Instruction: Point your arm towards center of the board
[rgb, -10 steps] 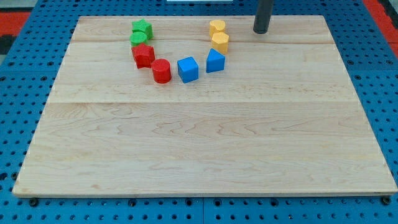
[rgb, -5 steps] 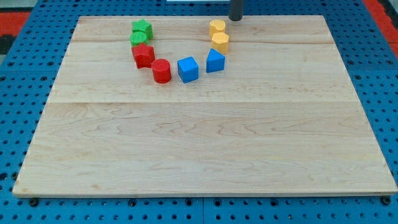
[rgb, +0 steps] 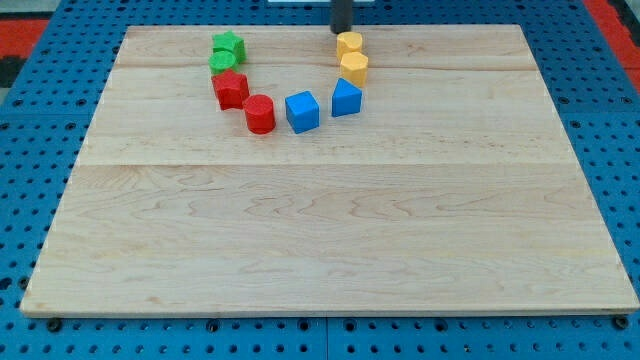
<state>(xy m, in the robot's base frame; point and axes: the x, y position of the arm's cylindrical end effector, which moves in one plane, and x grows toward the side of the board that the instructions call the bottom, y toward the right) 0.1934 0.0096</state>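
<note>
My tip (rgb: 342, 30) shows at the view's top edge, at the far edge of the wooden board (rgb: 330, 230), just above the upper yellow block (rgb: 349, 44). Below that sits a second yellow block (rgb: 354, 68). A blue block with a sloped top (rgb: 346, 97) and a blue cube (rgb: 302, 111) lie below them. To the left are a red cylinder (rgb: 260, 114), a red star-like block (rgb: 230, 89), a green star block (rgb: 229, 45) and a second green block (rgb: 221, 62). The blocks form a U-shaped arc.
The board lies on a blue pegboard surface (rgb: 30, 150) that surrounds it on all sides. Red corners (rgb: 20, 35) show at the view's top left and top right.
The rod has moved left along the view's top edge, from the board's upper right to just above the upper yellow block. No block has moved.
</note>
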